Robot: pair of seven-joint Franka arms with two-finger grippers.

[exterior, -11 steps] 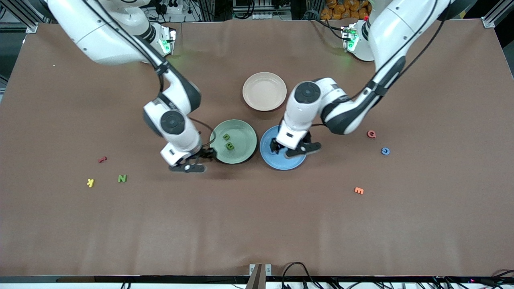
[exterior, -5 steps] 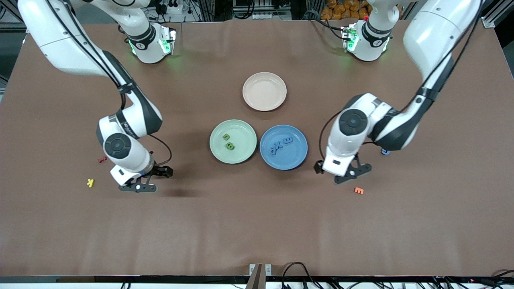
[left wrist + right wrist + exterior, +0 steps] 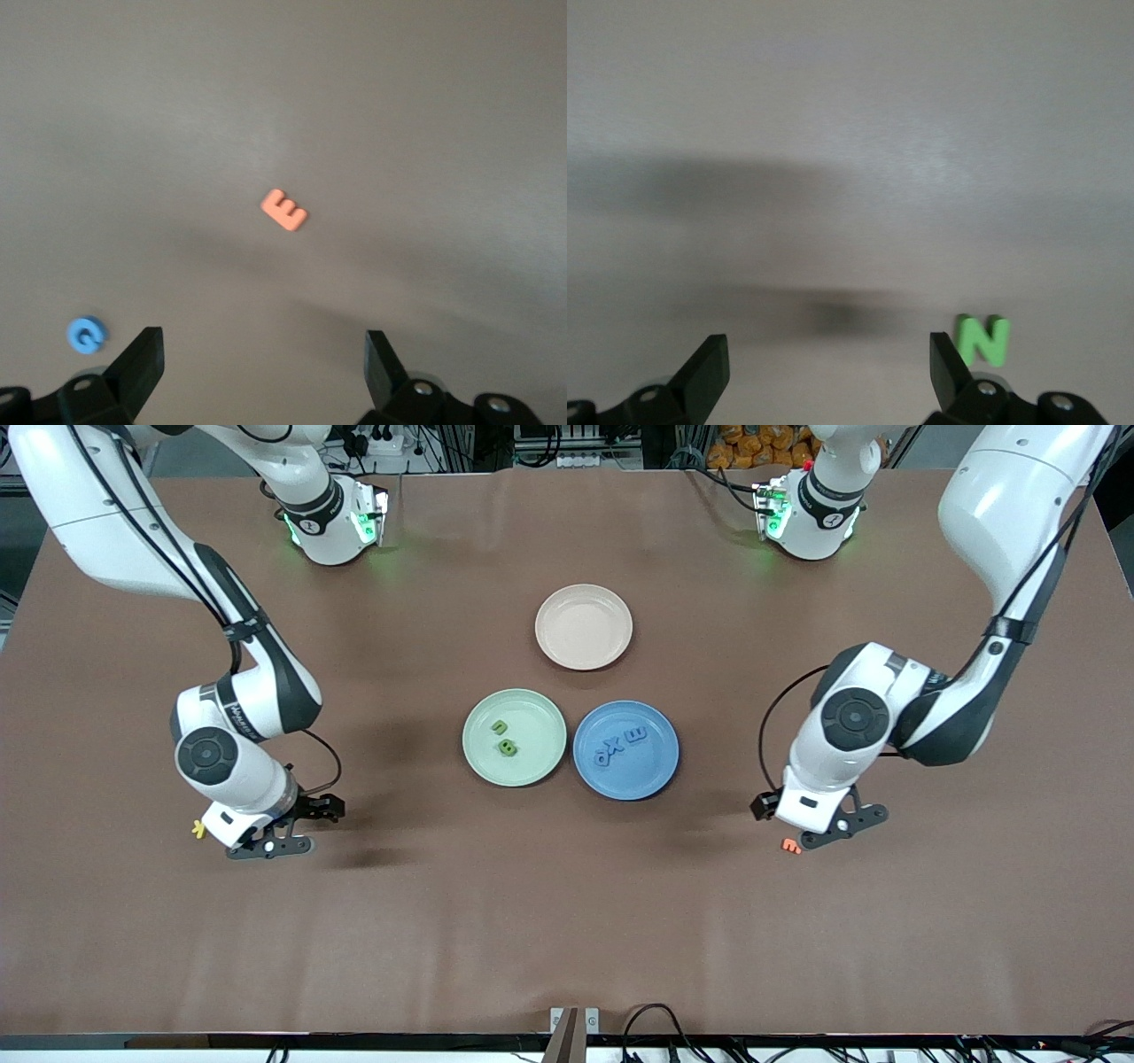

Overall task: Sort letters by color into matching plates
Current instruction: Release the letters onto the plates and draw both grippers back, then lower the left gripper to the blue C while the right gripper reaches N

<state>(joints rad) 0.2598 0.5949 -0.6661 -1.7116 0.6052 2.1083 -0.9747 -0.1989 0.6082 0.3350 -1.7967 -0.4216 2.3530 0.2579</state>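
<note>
At the centre of the front view the green plate (image 3: pixel 514 737) carries two green letters (image 3: pixel 502 739), and the blue plate (image 3: pixel 625 749), touching it on the side toward the left arm's end of the table, carries three blue letters (image 3: pixel 618 745). A beige-pink plate (image 3: pixel 584 626) sits above them in the frame, apart from both. The right gripper (image 3: pixel 282 828) appears at the lower left of the front view, over the bare brown table (image 3: pixel 567 921), fingers spread wide and grasping nothing; a yellow letter (image 3: pixel 198 830) shows just beside its wrist housing. In the right wrist view, a green N (image 3: pixel 982 340) lies on the table next to one finger (image 3: pixel 950 364), near the lower right of that frame. The left gripper (image 3: pixel 819 825) appears at the lower right of the front view, fingers likewise released and empty. In the left wrist view, an orange E (image 3: pixel 283 209) lies at mid-frame and a blue letter (image 3: pixel 86 335) lies at the lower left.
</note>
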